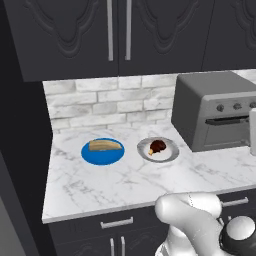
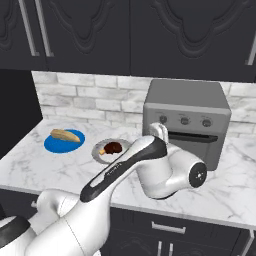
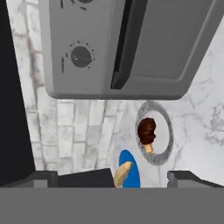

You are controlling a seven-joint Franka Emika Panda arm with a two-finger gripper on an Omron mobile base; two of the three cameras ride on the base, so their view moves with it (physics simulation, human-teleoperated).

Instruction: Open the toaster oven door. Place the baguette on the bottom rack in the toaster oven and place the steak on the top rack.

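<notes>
The grey toaster oven (image 2: 186, 102) stands at the back right of the counter. Its door (image 2: 197, 146) is shut, with the dark bar handle (image 3: 124, 43) along its upper edge. The tan baguette (image 1: 105, 145) lies on a blue plate (image 1: 102, 157). To its right, the dark brown steak (image 1: 158, 146) sits on a grey plate (image 1: 170, 152). My gripper (image 3: 113, 179) hangs in the air in front of the oven, a little short of the door. It is open wide with nothing between its fingertips (image 3: 41, 178). In the hand view, steak (image 3: 147, 130) and baguette (image 3: 123, 173) lie below the oven.
The marble counter (image 1: 130, 182) ends at a dark wall on the left and a white brick backsplash (image 1: 107, 102) behind. Dark upper cabinets (image 1: 115, 35) hang over it. Round knobs (image 2: 184, 120) sit above the oven door.
</notes>
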